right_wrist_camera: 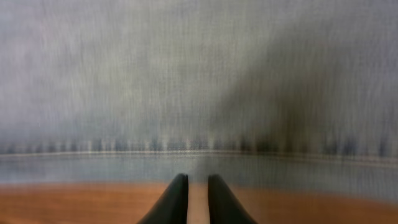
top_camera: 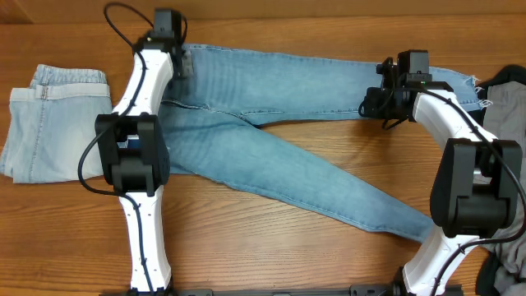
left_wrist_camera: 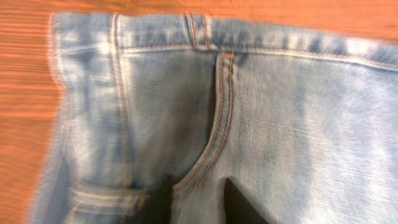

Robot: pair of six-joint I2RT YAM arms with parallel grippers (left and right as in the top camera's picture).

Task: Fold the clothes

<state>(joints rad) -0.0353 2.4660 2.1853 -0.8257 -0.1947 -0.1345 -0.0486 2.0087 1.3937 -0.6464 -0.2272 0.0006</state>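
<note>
The mid-blue jeans lie flat across the middle of the bench. The waistband is at the far left and the legs splay in a V, one running right along the far side and the other slanting to the near right. A pale-wash pair sits already folded at the left, and dark garments wait at the right edge. So these jeans are the piece in hand, and no fold has yet gone into them.

The left pincer hangs over the waistband. In its wrist view its fingers stand a little apart above the denim by the front pocket's curved edge, gripping nothing. The right pincer is at the far leg toward its hem. In its wrist view the tips are parted by only a slit with bare wood between them, just off a stitched edge, and they hold nothing.

The step looks like the first lengthwise fold, bringing one leg onto the other. That calls for each pincer to pinch the cloth edge beneath it. Both must then lift together and carry the far leg over to the near one, keeping the denim taut so it lands without bunching.
</note>
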